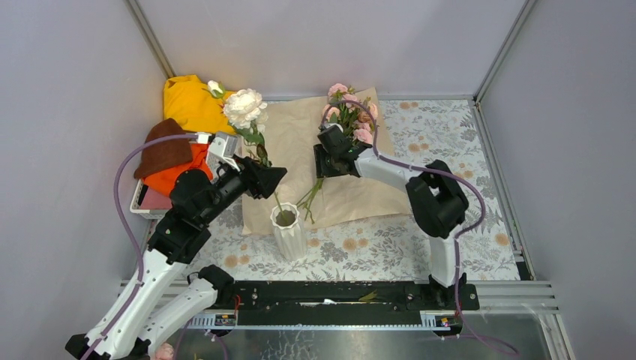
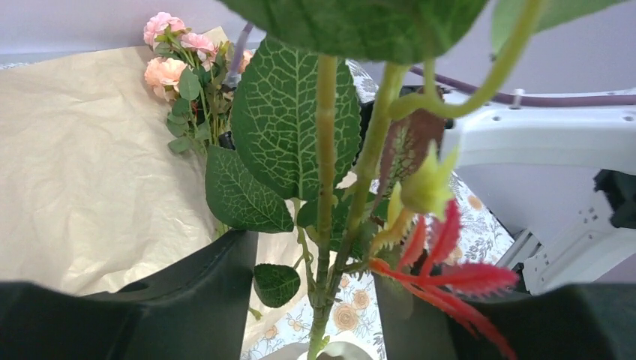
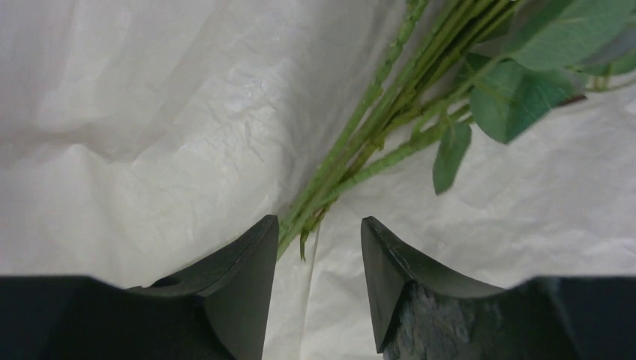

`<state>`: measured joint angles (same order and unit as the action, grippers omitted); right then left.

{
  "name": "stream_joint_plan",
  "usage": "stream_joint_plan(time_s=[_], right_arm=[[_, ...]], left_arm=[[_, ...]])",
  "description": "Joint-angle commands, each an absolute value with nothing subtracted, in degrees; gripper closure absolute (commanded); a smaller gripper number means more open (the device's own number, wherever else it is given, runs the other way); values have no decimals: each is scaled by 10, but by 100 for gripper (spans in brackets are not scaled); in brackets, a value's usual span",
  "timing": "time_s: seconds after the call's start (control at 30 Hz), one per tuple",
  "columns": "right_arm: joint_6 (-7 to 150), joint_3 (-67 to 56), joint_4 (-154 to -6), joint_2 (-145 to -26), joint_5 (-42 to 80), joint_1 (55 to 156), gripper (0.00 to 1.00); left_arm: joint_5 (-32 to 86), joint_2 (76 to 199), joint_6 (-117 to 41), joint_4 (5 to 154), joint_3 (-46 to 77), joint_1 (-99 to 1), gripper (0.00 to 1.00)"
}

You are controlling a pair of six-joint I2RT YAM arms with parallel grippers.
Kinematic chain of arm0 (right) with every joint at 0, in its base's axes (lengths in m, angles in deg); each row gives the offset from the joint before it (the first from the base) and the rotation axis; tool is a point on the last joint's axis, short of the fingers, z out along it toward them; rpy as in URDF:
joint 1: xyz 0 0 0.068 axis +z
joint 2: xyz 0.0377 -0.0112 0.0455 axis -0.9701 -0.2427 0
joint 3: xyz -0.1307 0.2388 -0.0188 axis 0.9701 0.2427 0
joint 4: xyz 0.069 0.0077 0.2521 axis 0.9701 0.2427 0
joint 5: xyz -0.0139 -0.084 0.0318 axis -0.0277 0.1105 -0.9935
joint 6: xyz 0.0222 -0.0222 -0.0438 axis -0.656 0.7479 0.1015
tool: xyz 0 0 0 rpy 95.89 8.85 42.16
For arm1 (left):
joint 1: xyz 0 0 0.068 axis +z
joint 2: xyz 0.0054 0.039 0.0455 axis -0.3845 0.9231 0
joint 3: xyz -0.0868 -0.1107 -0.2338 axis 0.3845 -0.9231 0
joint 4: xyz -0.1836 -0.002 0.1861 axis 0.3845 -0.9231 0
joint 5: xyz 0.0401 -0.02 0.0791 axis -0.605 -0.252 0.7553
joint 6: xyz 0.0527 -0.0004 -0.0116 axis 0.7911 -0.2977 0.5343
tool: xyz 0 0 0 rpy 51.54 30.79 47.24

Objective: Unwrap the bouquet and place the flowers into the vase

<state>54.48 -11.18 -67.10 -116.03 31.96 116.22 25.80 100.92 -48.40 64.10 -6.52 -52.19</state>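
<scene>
The right tool (image 3: 319, 229), fingers apart, hangs over crumpled pale paper (image 3: 150, 112), green flower stems (image 3: 367, 127) running on past its tips.

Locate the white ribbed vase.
In the top view the vase stands left of centre on the floral cloth, at the near edge of the kraft paper, holding the stem of the white flower.

White-and-black left arm (image 1: 154, 276) and right arm (image 1: 444, 259), mauve cables (image 1: 117, 187), apparently matte black pincer fingers (image 3: 240, 285)

One vase (image 1: 289, 238), one paper sheet (image 1: 296, 142), two arms (image 1: 191, 199)
</scene>
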Motion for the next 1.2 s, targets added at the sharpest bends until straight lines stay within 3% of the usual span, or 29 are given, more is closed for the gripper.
stream_joint_plan(time_s=[0.0,0.27,0.6,0.9,1.17], right_arm=[[530,-193,-634,-1220,319,1155,49],[520,-279,-598,-1308,327,1148,52],[519,-255,-609,-1293,325,1147,100],[535,-85,-681,-1133,351,1148,100],[600,66,-783,-930,362,1147,100]], left_arm=[[258,992,-507,663,-63,-523,34],[284,988,-507,562,12,-523,26],[266,953,-522,553,43,-523,24],[244,934,-552,559,70,-523,24],[171,907,-585,659,40,-522,24]])
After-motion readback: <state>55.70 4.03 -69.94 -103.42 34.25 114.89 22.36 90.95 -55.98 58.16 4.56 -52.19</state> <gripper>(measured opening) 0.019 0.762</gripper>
